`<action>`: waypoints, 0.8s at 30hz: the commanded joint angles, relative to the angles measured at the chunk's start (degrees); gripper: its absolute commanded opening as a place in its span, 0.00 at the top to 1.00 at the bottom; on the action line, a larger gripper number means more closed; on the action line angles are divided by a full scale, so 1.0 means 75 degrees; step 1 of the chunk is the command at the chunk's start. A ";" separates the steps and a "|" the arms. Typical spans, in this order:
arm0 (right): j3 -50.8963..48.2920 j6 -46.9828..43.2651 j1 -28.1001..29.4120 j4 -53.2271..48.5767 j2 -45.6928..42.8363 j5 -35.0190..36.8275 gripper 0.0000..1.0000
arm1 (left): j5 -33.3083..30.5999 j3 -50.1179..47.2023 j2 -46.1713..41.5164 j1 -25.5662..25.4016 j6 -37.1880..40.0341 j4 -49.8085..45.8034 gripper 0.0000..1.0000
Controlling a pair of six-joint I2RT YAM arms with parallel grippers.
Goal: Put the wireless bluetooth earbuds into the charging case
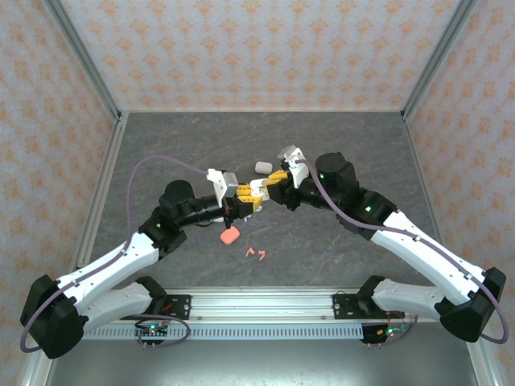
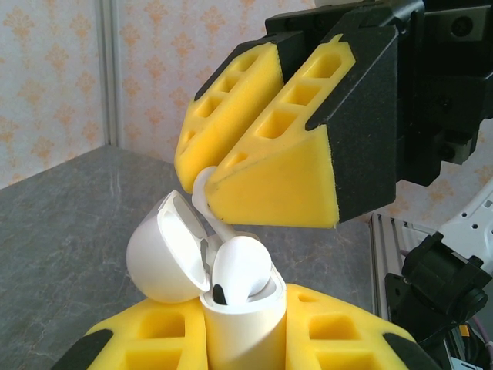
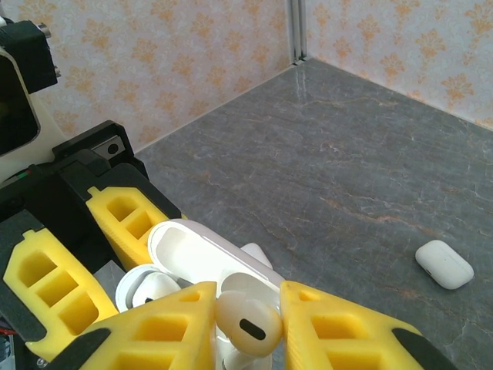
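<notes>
My left gripper (image 2: 245, 330) is shut on a white charging case (image 2: 240, 333), held upright with its lid (image 2: 166, 250) hinged open to the left. One white earbud (image 2: 240, 270) sits in the case's near slot. My right gripper (image 3: 248, 310) is part open around a second white earbud (image 3: 248, 322), held directly over the open case (image 3: 202, 250), its stem (image 2: 202, 191) reaching down toward the other slot. In the top view both grippers (image 1: 244, 201) (image 1: 272, 186) meet above the table's middle.
A closed white case (image 1: 261, 166) (image 3: 444, 264) lies just behind the grippers. A salmon-pink case (image 1: 229, 236) and two pink earbuds (image 1: 256, 253) lie on the grey table (image 1: 338, 145) in front of them. Patterned walls enclose the table.
</notes>
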 commanded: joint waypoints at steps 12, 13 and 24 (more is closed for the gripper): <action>-0.0254 0.0069 0.0054 -0.0174 -0.0293 -0.0286 0.75 | -0.0326 0.0198 0.0018 -0.0020 -0.0160 0.0487 1.00; -0.0254 0.0060 0.0054 -0.0184 -0.0289 -0.0282 0.75 | -0.0338 0.0199 0.0029 -0.0020 -0.0155 0.0481 1.00; -0.0234 -0.0020 0.0054 -0.0265 -0.0196 -0.0290 0.75 | -0.0405 0.0217 0.0080 -0.0020 -0.0188 0.0469 1.00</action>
